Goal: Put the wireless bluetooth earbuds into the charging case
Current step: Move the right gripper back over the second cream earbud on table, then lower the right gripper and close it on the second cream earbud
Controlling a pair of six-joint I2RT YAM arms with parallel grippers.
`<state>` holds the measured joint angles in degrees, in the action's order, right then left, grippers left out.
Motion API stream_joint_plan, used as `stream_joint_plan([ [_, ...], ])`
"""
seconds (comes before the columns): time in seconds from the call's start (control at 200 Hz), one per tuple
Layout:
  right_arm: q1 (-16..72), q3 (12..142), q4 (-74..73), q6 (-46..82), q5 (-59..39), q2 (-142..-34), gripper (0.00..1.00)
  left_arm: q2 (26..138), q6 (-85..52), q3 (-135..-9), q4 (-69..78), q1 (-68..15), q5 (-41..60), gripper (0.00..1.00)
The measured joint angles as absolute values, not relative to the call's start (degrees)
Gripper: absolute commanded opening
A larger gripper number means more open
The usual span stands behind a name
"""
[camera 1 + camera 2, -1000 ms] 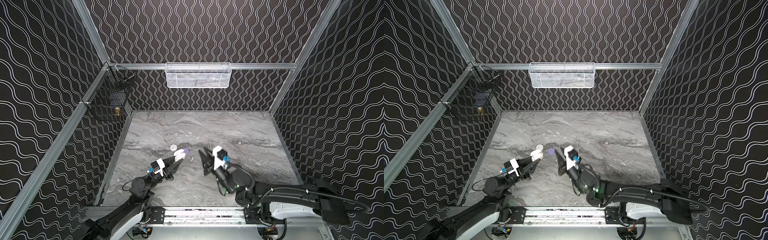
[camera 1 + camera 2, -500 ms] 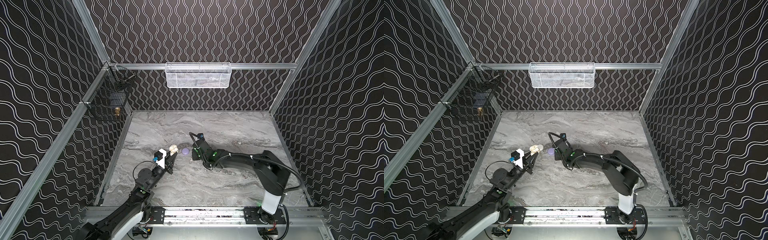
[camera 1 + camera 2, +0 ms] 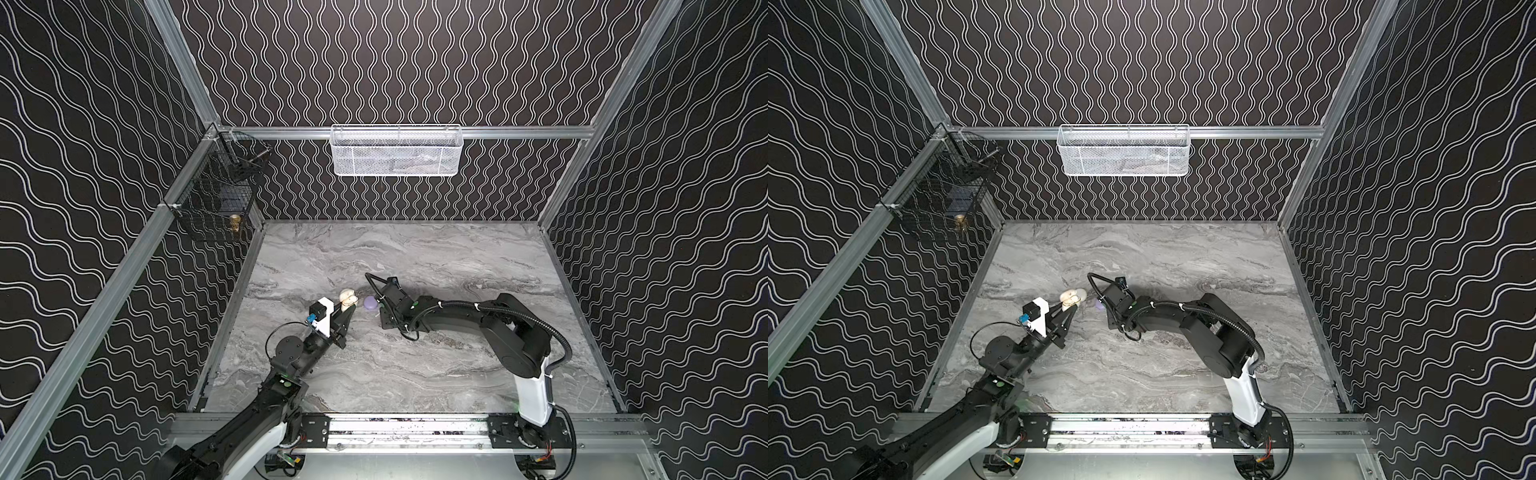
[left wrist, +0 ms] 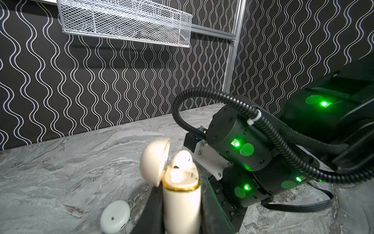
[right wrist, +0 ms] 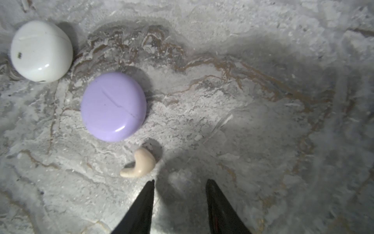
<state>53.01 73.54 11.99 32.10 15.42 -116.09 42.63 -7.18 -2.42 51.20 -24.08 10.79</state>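
Now in hand: fetching the loose bud. The right jaws hang spread and empty over the grey marbled worktop [image 3: 457,374], tips just beside a small cream curved earbud [image 5: 139,163] lying on its side.
Case: the left jaws pinch a cream oval charging case [image 4: 181,202] by its flanks, mouth up, with the domed lid [image 4: 154,162] hinged open.
Aboard: one pale earbud [image 4: 183,160] stands proud in the mouth. A rounder pale shape below it may be a second; I cannot tell.
Next move, my read: shift the right jaws sideways until the bud sits between the tips, lower, close gently, then carry it to the open case and turn it stem-down for a free socket.
Risk: small, slick and curved, so it could squirt out of a pinch.
In the way: a closed lilac round case [image 5: 113,107] lies near the bud and a closed white rounded case [image 5: 41,50] lies beyond it. The open lid crowds one side of the approach.
Background: a white mesh basket [image 3: 397,151] and a black wire basket [image 3: 216,199] hang on the walls, well apart.
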Motion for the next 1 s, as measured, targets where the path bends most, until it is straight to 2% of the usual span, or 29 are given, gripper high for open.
stream_joint_plan([
  [0.345,54.68,75.22,13.5,32.08,17.5,-113.01,0.58,41.93,-7.16,-2.44,51.16,-24.08,11.18,0.0],
  [0.711,54.92,81.41,16.8,32.14,20.75,-120.75,0.59,42.13,-7.16,-2.44,51.35,-24.05,11.9,0.0],
  [1.001,55.11,80.88,17.28,32.29,22.39,-121.16,0.61,42.44,-7.18,-2.46,51.37,-24.05,12.25,0.0],
])
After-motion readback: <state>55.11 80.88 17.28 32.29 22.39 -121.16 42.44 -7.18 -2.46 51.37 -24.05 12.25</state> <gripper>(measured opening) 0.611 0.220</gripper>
